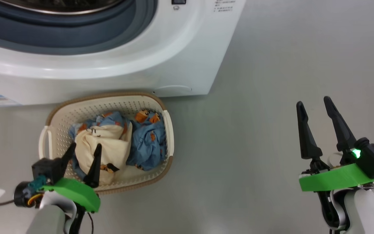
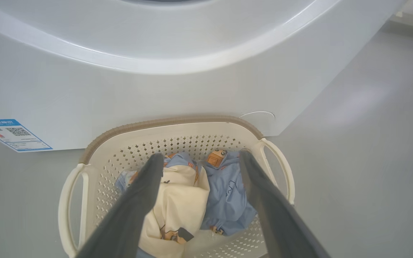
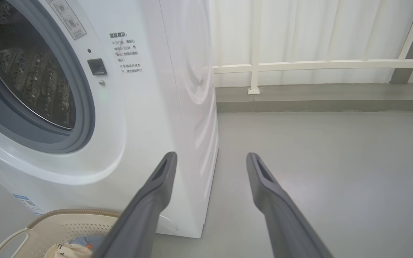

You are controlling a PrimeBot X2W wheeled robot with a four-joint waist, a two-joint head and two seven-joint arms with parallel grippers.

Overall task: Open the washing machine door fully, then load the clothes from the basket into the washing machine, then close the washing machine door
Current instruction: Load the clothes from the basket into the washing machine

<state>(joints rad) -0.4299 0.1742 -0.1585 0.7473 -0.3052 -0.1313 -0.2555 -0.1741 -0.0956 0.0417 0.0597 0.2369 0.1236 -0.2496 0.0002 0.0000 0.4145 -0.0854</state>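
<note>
The cream basket [image 1: 169, 130] stands on the floor against the front of the white washing machine [image 1: 187, 48]. In it lie the clothes: a cream garment [image 1: 109, 139] and light blue garments [image 1: 149, 143] with orange figures. My left gripper [image 1: 85, 145] hangs open over the basket's near left part, its fingers either side of the cream garment [image 2: 181, 204] and holding nothing. My right gripper [image 1: 313, 101] is open and empty over bare floor, well to the right. The drum [image 3: 31, 71] shows behind the blue-grey gasket [image 3: 81, 118]. The washing machine door is out of view.
Grey floor [image 1: 255, 130] spreads to the right of the machine and basket. A cream railing [image 3: 317, 64] on a low kerb, with white curtain behind it, closes off the far side. A blue label [image 2: 13, 134] marks the machine's lower left corner.
</note>
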